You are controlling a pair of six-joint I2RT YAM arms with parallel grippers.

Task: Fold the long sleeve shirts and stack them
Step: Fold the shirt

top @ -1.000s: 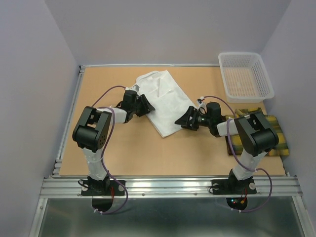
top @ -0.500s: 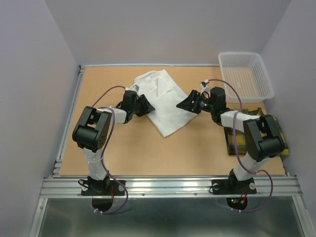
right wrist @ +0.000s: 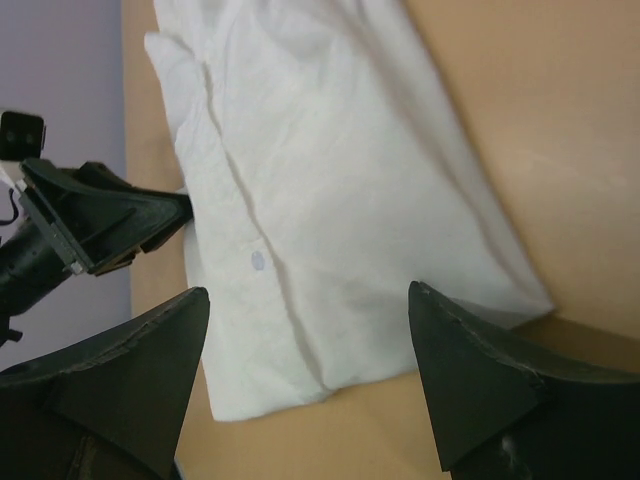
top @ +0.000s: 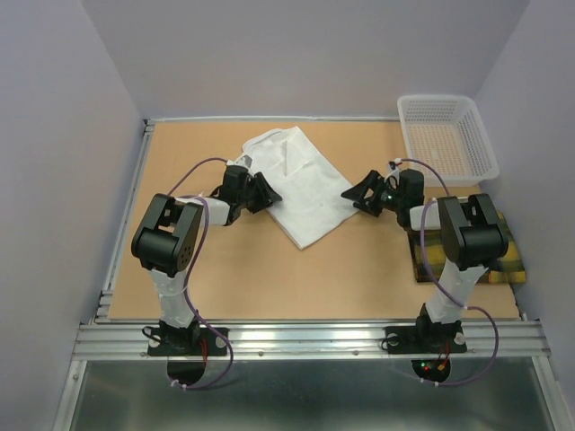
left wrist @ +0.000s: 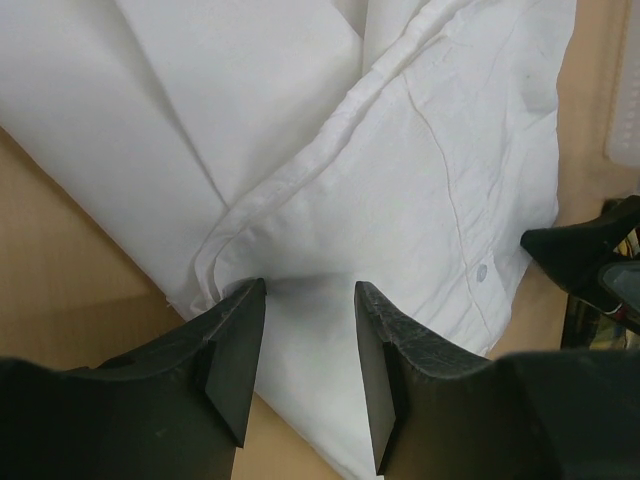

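Over the table point(top: 269, 278), the top camera shows the white shirt point(top: 301, 184) lying folded and slanted toward the back middle. My left fingers point(top: 266, 191) are at its left edge and my right fingers point(top: 355, 192) just off its right edge. This view also takes in the plaid shirt point(top: 503, 259), folded at the table's right edge, partly under my right arm and well apart from the white one. The basket point(top: 436, 99) sits behind it in the back right corner.

Down at my left wrist, the left fingers stand parted by a narrow gap, tips low on a folded edge of the white shirt, with cloth showing between them. Whether they press on it I cannot tell. This camera gives what the top one loses: a raised seam point(left wrist: 330, 130) running on a slant, a small button point(left wrist: 481, 272), and bare table at the lower left. One black tip of my right fingers pokes in at the right edge, beside the shirt.

At my right wrist, the right fingers are spread wide and hold nothing, with the white shirt lying beyond them. The same button shows here on the front strip. Across the cloth, my left fingers meet the shirt's far edge.
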